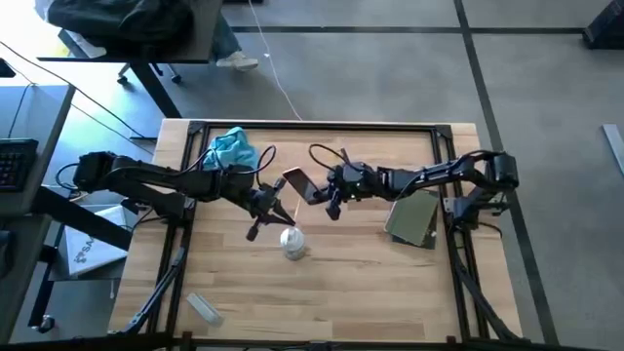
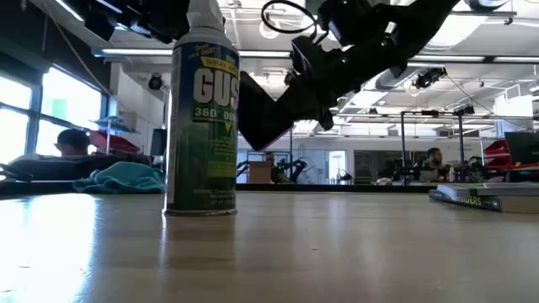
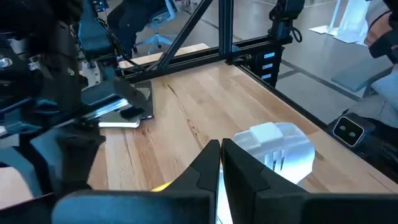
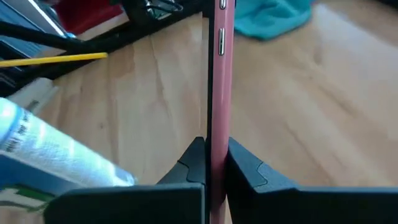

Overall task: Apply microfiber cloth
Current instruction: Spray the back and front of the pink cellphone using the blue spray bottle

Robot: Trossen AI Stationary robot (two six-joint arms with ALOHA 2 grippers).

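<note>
standing upright near the middle of the high view, a spray can [image 1: 292, 242], just below the left gripper [image 1: 255, 231]. lying at the right of the table [image 1: 390, 302], a small stack of grey-green books [image 1: 413, 220]; resting near the lower left edge, a small pale object [image 1: 205, 307]. sitting crumpled at the upper left of the table, the light-blue cloth [image 1: 231, 149], well apart from both grippers, beyond the left arm. hovering beside the can, left gripper fingers [image 3: 205, 168] pressed together, holding nothing. reaching in at centre, the right gripper [image 1: 314, 195] pinching a phone [image 4: 217, 81] on edge, lifted above the wood.
</note>
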